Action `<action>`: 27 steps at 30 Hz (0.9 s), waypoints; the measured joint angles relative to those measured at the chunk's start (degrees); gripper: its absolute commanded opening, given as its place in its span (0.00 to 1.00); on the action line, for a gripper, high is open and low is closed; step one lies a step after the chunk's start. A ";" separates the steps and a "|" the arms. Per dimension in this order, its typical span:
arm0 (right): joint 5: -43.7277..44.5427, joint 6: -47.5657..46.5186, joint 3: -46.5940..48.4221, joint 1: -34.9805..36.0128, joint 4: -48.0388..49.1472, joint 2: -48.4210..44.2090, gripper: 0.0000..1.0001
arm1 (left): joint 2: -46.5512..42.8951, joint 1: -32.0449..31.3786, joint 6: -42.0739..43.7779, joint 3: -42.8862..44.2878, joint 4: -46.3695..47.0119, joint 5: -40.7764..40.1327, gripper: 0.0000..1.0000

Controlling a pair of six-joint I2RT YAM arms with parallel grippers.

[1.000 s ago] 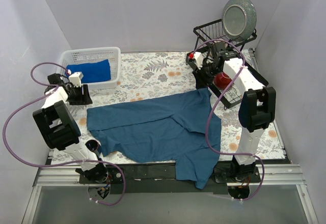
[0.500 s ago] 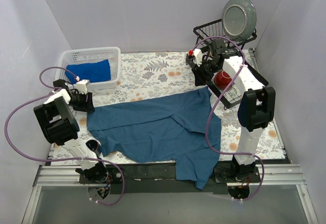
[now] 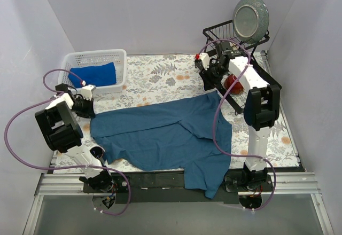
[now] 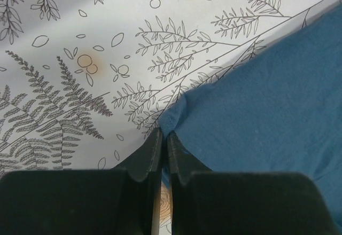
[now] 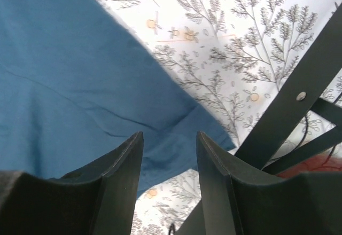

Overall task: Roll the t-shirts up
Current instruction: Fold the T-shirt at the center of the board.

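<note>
A dark teal t-shirt (image 3: 165,133) lies spread across the flowered table, its lower edge hanging over the front. My left gripper (image 3: 90,113) sits at the shirt's left corner. In the left wrist view its jaws (image 4: 163,134) are shut, pinching a small fold of that teal cloth (image 4: 176,115). My right gripper (image 3: 210,83) hovers over the shirt's far right corner. It is open, and between its fingers (image 5: 170,139) the cloth (image 5: 80,85) shows untouched. A royal blue t-shirt (image 3: 99,75) lies in the white basket.
The white mesh basket (image 3: 80,59) stands at the back left. A black wire rack (image 3: 251,93) at the back right holds a red bowl (image 3: 233,83) and an upright grey plate (image 3: 251,17). A rack bar (image 5: 288,112) runs close beside my right fingers.
My left gripper moved down a little to the teal shirt's left corner and closed on it. My right gripper shifted slightly left toward the far right corner, still open.
</note>
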 measured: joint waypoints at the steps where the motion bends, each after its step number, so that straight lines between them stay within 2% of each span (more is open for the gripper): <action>1: 0.70 -0.20 1.11 0.02 -0.15 1.18 0.53 | -0.24 0.22 0.85 0.00 -0.20 -0.09 0.00; 11: 6.64 -1.20 4.76 0.96 0.63 9.94 0.54 | -1.64 5.92 10.45 0.02 -3.96 -2.45 0.00; 17: 8.83 -1.22 8.87 1.92 2.32 13.75 0.54 | -1.66 6.05 12.41 0.66 -5.14 -3.50 0.00; 27: 8.92 -0.28 10.84 1.97 3.58 14.62 0.57 | -1.90 7.04 14.43 0.96 -6.03 -5.57 0.00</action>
